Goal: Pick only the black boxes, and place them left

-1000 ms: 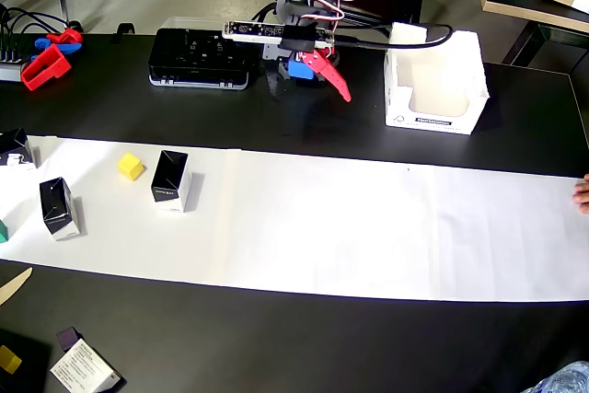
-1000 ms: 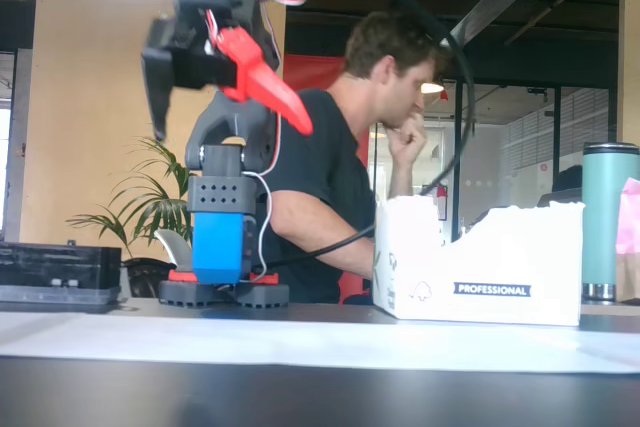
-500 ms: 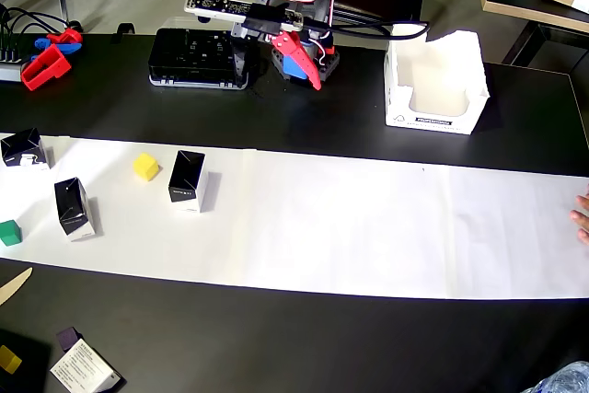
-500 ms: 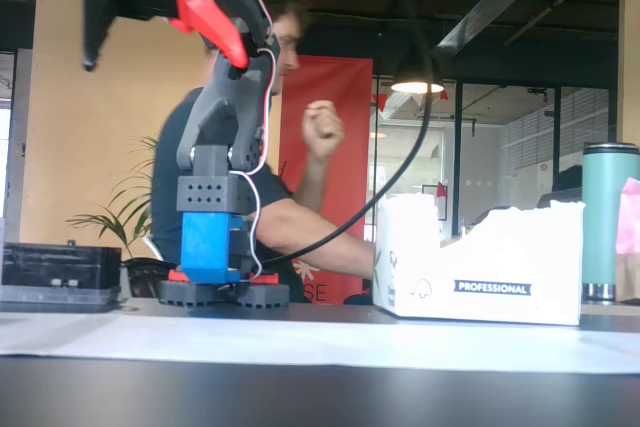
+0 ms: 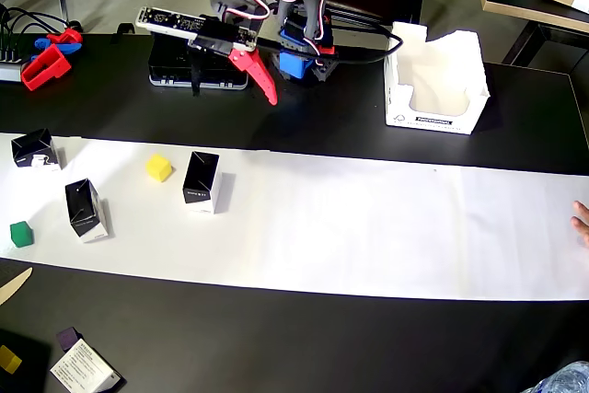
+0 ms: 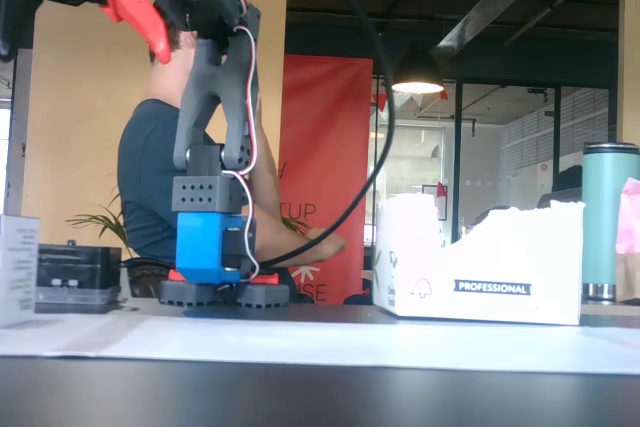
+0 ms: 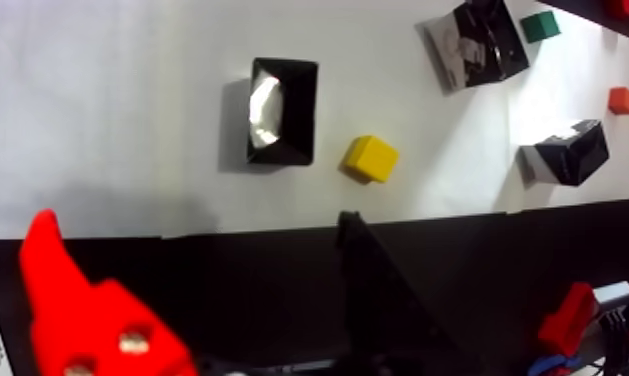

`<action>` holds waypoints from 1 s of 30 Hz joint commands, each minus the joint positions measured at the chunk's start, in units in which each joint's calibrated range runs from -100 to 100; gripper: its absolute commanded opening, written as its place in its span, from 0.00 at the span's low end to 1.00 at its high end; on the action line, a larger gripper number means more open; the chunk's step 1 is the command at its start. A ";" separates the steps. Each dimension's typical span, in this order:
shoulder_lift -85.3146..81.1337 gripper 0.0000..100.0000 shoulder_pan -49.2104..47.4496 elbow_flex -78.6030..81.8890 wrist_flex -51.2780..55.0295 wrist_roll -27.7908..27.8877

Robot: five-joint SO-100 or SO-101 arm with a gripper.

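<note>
Gripper (image 5: 265, 89) released, raised above the black table (image 5: 304, 135).
Three black boxes (image 5: 202, 182) stand on white paper (image 5: 368, 227) beside a yellow cube (image 5: 159, 167).

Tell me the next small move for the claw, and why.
Probably lower the claw toward the nearest black box, beside the yellow cube. The claw hangs open and empty above the dark table, and that box sits untouched on the white paper strip.
</note>
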 commanded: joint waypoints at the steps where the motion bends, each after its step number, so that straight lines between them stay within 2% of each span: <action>1: 3.88 0.52 0.58 -9.89 0.10 0.06; 13: 16.61 0.52 0.50 -12.37 -0.93 -0.26; 25: 25.54 0.52 -7.13 -10.07 -7.61 -0.78; 30: 25.69 0.52 -10.85 0.13 -18.50 -3.89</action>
